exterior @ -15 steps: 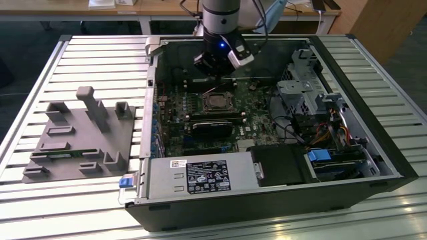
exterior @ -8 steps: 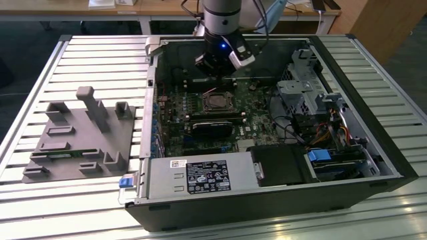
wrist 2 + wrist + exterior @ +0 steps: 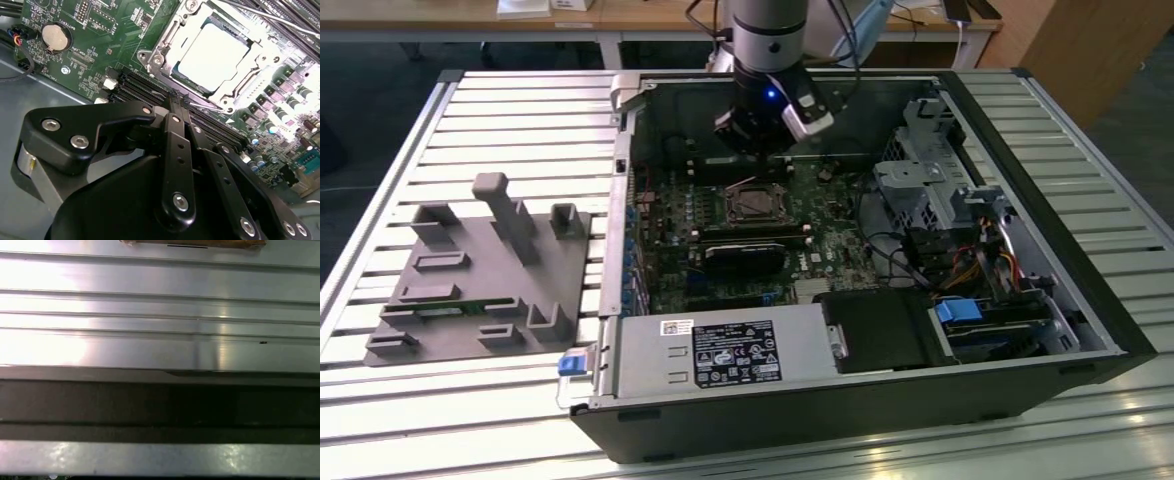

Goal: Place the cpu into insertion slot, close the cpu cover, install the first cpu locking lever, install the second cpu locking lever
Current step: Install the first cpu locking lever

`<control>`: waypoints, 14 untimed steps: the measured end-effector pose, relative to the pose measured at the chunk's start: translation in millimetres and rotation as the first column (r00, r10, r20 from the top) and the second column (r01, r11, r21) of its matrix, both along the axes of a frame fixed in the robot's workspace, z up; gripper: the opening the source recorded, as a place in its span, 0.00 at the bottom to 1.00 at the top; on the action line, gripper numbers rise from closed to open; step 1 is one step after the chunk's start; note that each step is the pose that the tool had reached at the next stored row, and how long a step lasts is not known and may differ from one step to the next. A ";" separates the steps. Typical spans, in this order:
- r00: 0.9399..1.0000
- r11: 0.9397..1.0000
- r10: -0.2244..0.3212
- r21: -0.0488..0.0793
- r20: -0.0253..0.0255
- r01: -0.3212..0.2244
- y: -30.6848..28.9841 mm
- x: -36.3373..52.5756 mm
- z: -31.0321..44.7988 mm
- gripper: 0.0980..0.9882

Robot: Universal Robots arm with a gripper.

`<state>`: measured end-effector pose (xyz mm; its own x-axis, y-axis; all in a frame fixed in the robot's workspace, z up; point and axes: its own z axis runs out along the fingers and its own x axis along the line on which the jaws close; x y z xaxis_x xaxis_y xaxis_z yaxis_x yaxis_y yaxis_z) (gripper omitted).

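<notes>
The cpu [image 3: 212, 56] lies flat in the insertion slot [image 3: 754, 205] on the green board, its silver top facing up. The cpu cover [image 3: 165, 47], a silvery frame, lies down around the chip. A thin metal lever [image 3: 207, 104] runs along the socket edge nearest my fingertips. My gripper [image 3: 176, 100] hovers just beside that edge, fingers [image 3: 172, 135] pressed together with nothing visible between them. In the exterior view the gripper [image 3: 754, 140] hangs inside the open computer case, a little behind the socket.
The computer case [image 3: 1067, 250] lies open on a slatted metal table [image 3: 150, 340]. A black heatsink block [image 3: 747, 258] sits in front of the socket, the drive cage [image 3: 921, 185] at the exterior view's right. A grey fixture tray [image 3: 480, 270] lies at the exterior view's left.
</notes>
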<state>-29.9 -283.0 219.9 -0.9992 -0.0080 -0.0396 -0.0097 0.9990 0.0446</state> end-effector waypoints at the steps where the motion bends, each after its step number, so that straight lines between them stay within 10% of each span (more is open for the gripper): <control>1: 1.000 1.000 0.000 0.000 0.000 0.000 0.1 0.5 -0.7 0.01; 14: 1.000 1.000 0.000 -0.002 0.000 0.000 0.9 3.7 -11.0 0.01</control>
<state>-26.1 -282.2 208.9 -0.9992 -0.0079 -0.0396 -0.0096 0.9990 0.0429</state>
